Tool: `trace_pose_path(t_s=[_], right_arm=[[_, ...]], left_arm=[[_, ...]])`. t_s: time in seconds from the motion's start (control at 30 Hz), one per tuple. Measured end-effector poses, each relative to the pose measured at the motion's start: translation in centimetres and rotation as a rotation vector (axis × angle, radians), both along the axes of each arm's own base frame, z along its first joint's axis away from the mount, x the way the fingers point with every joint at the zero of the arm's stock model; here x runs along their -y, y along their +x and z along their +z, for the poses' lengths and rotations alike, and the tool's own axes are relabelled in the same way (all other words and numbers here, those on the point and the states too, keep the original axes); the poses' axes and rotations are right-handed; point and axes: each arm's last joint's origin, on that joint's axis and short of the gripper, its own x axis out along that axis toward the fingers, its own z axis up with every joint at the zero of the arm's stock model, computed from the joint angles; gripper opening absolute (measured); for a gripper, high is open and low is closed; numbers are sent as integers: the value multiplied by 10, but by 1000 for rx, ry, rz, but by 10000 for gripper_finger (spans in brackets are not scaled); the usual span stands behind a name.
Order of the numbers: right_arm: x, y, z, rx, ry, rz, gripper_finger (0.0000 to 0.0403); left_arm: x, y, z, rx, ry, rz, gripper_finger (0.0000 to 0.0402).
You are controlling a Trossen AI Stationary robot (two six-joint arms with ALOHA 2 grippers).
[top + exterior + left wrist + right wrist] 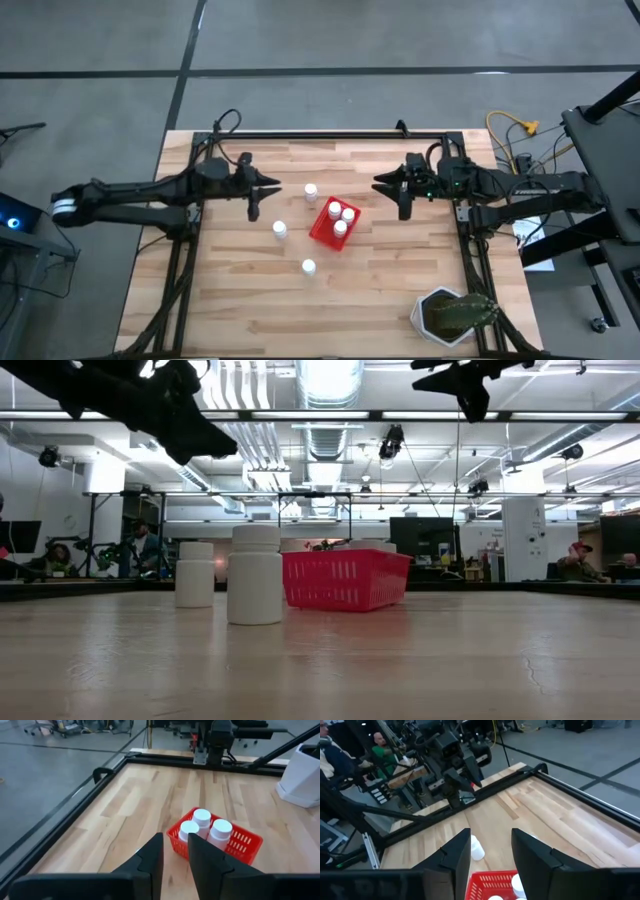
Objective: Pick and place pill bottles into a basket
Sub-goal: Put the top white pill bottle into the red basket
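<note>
A red basket point(324, 228) stands on the wooden table's middle with three white pill bottles point(202, 818) upright in it. Three more pill bottles stand loose on the table: one point(311, 191) beyond the basket, one point(280, 230) to its left and one point(308, 267) in front of it. My left gripper point(275, 188) hangs in the air left of the basket, its fingers point(152, 860) apart with nothing between them. My right gripper point(380, 185) hangs right of the basket, open point(491, 855) and holding nothing. Both point roughly level toward the middle.
A pot with a green plant point(452, 316) stands at the near right corner. A black frame point(330, 134) runs along the table's far edge and sides. In the low view two loose bottles point(255, 574) stand left of the basket point(345, 580). People sit in the room beyond.
</note>
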Motion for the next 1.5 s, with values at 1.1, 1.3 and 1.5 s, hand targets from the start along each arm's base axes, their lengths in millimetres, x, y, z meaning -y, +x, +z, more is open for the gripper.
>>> trace_pose_path(t_s=[1.1, 1.3, 1.5], right_arm=[[-7, -44, -56, 106, -188, 208, 8], [-13, -62, -80, 257, -190, 356, 8], [-13, -77, -102, 311, -203, 345, 8]], left_arm=[[-6, 17, 7, -24, -5, 9, 76], [-7, 17, 7, -22, 6, 11, 76], [-6, 17, 11, 9, 21, 8, 76]])
